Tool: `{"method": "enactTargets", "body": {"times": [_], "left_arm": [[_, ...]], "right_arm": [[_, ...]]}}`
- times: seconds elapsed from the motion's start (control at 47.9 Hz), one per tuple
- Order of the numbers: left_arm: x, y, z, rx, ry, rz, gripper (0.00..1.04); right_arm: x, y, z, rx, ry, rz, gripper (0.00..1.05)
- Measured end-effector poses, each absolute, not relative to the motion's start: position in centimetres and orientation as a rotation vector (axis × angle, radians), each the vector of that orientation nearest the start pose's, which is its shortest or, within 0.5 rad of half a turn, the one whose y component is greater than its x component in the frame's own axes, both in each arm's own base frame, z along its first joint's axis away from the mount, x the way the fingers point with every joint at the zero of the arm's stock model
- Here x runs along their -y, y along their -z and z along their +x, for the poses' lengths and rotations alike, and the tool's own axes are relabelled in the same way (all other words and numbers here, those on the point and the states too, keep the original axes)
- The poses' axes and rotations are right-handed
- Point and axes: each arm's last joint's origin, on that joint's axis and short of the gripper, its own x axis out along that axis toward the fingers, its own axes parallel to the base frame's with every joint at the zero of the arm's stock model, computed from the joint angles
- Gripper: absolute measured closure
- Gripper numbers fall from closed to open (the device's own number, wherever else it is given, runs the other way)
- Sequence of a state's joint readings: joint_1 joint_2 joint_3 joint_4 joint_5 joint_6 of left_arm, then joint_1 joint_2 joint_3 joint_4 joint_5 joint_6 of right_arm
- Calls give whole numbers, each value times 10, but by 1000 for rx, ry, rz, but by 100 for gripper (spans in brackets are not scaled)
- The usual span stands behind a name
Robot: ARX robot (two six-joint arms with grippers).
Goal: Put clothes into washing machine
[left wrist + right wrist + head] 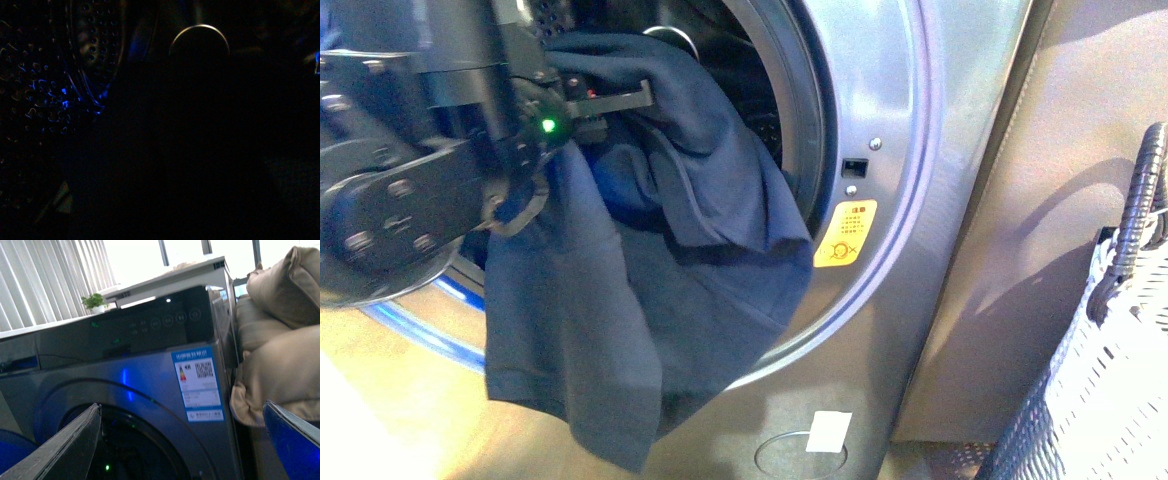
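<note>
The clothes, a dark navy garment, hang half in and half out of the washing machine. The upper part lies in the round porthole and the rest drapes over the lower rim towards the floor. My left gripper is shut on the clothes at the mouth of the drum. The left wrist view is dark. In the right wrist view my right gripper stands open with nothing between its fingers, facing the washing machine from outside, above the porthole.
A white woven basket with a dark handle stands at the right. A grey-brown panel is beside the machine. Beige cushions lie to one side of the machine, and a small plant stands behind it.
</note>
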State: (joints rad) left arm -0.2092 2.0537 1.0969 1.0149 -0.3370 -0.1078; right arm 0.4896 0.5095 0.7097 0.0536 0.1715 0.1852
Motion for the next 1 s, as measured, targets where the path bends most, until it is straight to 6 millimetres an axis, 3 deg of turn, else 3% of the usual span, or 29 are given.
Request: {"method": "enactTargets", "body": {"times": [0.084,0.188,0.251,0.397,0.71,1.002], "left_arm": [[79,-175,428,60,-135,-122,93],[80,-175,437,61,-145,-122,93],[79,-175,442,62,-156,-123,93],[79,-174,458,70,-179,-125,93],[84,-166,480,72,-195,-126,93],[88,-153,507,88,-215,-128,93]], "right_arm": [[-52,-352,99,170,-333,251,9],[-46,-336,98,40,-90,108,24],[-41,-321,98,12,-35,59,33],[-29,-282,97,4,-20,19,59],[-15,-236,98,-4,-10,2,104],[0,-203,98,-7,0,3,102]]}}
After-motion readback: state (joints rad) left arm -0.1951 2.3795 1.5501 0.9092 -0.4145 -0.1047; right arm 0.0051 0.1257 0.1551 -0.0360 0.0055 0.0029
